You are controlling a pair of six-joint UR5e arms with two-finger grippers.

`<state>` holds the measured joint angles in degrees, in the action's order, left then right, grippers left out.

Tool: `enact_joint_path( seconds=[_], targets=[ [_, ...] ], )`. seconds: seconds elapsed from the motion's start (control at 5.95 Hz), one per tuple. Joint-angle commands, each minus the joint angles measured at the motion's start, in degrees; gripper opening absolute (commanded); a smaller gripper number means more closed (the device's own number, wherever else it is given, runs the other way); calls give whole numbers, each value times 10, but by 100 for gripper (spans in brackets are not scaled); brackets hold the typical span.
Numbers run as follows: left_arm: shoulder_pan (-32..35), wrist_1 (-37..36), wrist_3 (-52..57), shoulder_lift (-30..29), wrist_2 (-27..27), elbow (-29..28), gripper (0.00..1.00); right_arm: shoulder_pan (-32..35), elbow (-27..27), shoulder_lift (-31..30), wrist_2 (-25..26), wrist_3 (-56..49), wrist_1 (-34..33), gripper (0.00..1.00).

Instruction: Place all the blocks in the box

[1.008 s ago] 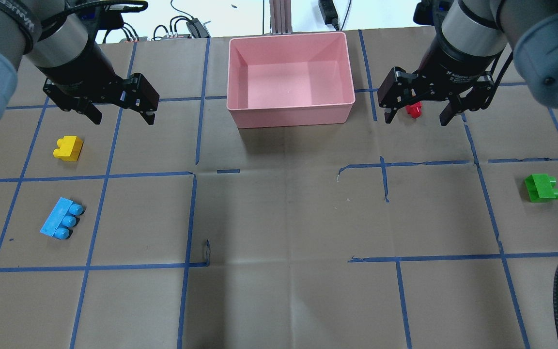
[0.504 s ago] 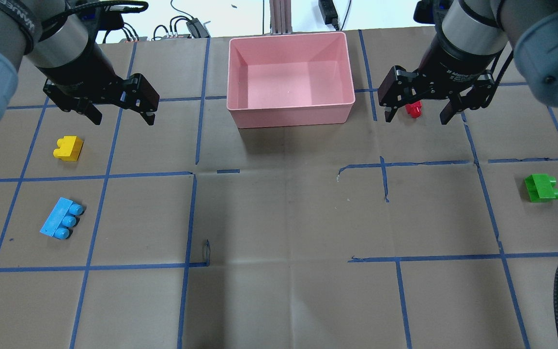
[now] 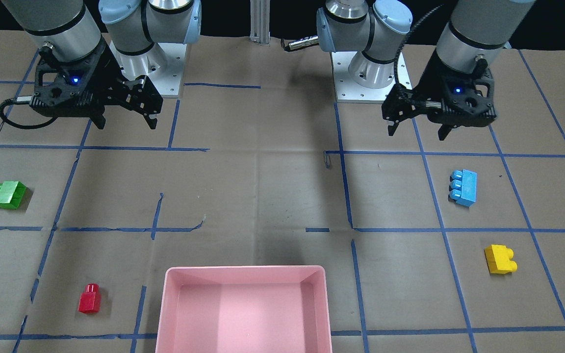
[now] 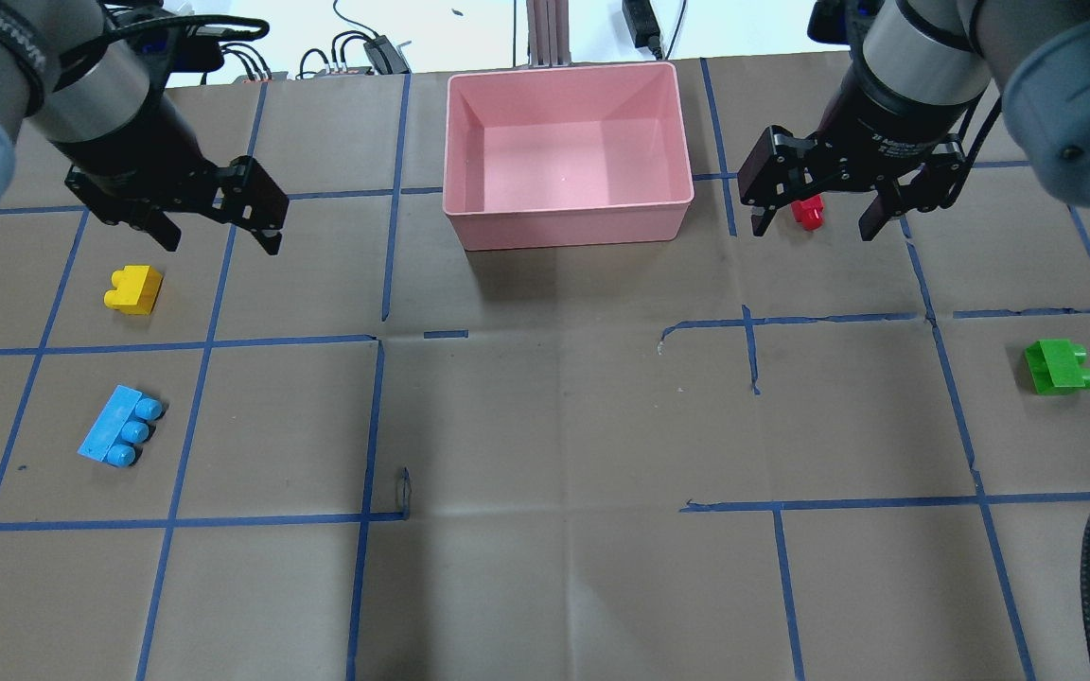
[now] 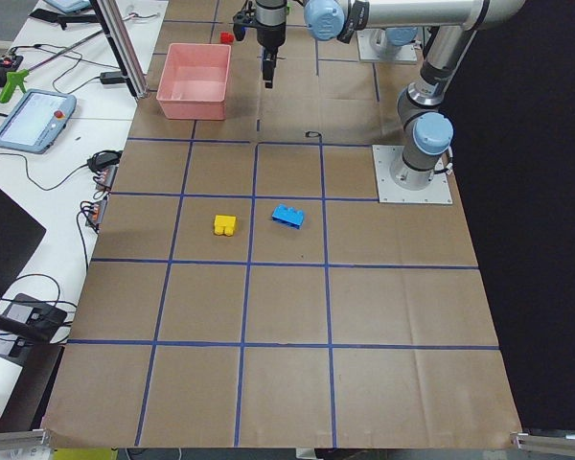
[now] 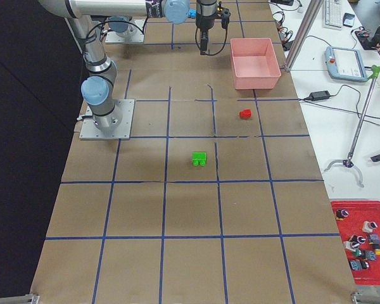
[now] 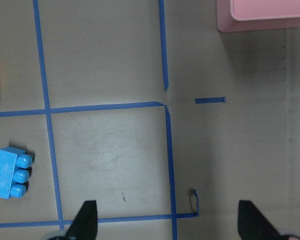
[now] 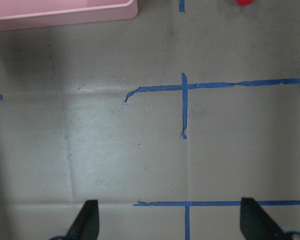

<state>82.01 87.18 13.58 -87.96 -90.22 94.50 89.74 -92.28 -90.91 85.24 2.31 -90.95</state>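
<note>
**Both grippers empty, 0 of 4 blocks boxed**

Front view: the left gripper (image 3: 416,131) and right gripper (image 3: 126,122) hang above the table, fingers spread, nothing between them. The box (image 3: 243,268) holds nothing, so this looks like the approach to a 1st pick.

Overhead: the red block (image 4: 808,213) shows between the right gripper's fingers, but that gripper is raised, so this is line of sight, not contact. The green block (image 4: 1059,366) lies well off to its right, studs pointing away from it.

Left side view: the yellow block (image 5: 225,224) and blue block (image 5: 288,216) lie near each other, well apart from the box.

Right side view: red and green lie apart, red nearer the box.

Left wrist view: blue sits to the gripper's left and slightly ahead. Its long axis runs nearly fore-aft, with 3 studs pointing toward the gripper. Yellow is farther ahead on the left, cut by the frame.

Right wrist view: red peeks in ahead and to the right, with the box ahead and to the left.

Next, each arm probably has to shift over its block and descend. Closing as it stands now, the left gripper would grip nothing.
</note>
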Motion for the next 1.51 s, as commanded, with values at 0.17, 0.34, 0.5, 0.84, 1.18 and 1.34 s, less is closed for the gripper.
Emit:
enact_joint_path(
  seconds=[0.17,0.34,0.5,0.84,1.18,1.34],
  targets=[
    [-186,2,224,8,0,40,99,-1,-3,-1,12,1,0,100],
    [-240,2,303,-2,1,41,99,-1,-5,-4,12,1,10,100],
    [-295,-9,358,-6,7,58,98,0,-5,-2,11,5,5,100],
    [-330,-142,417,-5,5,156,99,-8,-11,1,13,1,0,100],
    [-329,-173,416,-25,7,173,99,-49,-11,6,62,-202,-56,100],
    [-326,-211,416,-73,9,173,99,-118,-12,-1,62,-273,-53,100]
  ],
)
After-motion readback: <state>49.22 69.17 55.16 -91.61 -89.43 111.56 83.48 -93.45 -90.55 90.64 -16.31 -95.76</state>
